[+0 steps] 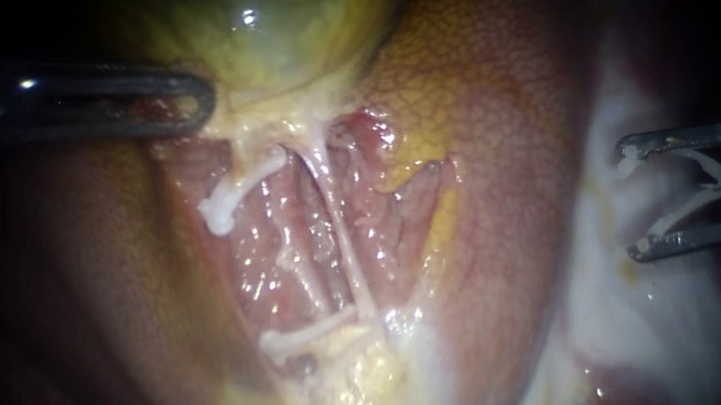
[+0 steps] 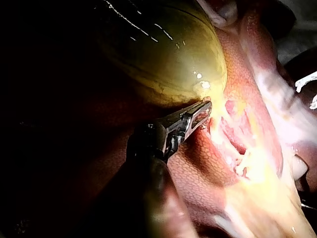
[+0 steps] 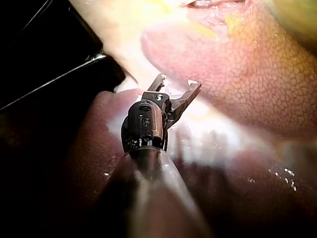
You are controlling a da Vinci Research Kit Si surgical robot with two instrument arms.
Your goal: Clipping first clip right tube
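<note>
**Clip loaded, right tube waiting**

On the left, the left instrument (image 1: 197, 100) reaches in with its jaws closed on the lower edge of the gallbladder (image 1: 277, 24). That pull looks meant to lift the green sac away and draw the tissue below it taut. Move right and there's the payoff: an opened pink window. In it the left tube (image 1: 248, 183) runs from far to near, with a pale closed clip slanting across it and another at its near end. Just beside it, the right tube (image 1: 341, 234) runs thin and straight from far to near, bare, no clip on it yet. Right again, the mottled liver (image 1: 497, 96) walls in that window. Out at the far right, the right instrument (image 1: 632, 202) waits well apart from the tube. Its jaws are spread wide with a pale clip (image 1: 707, 173) seated between them, mouth facing left toward the target. My read: the approach comes next, and those jaws must straddle the right tube alone.
</note>
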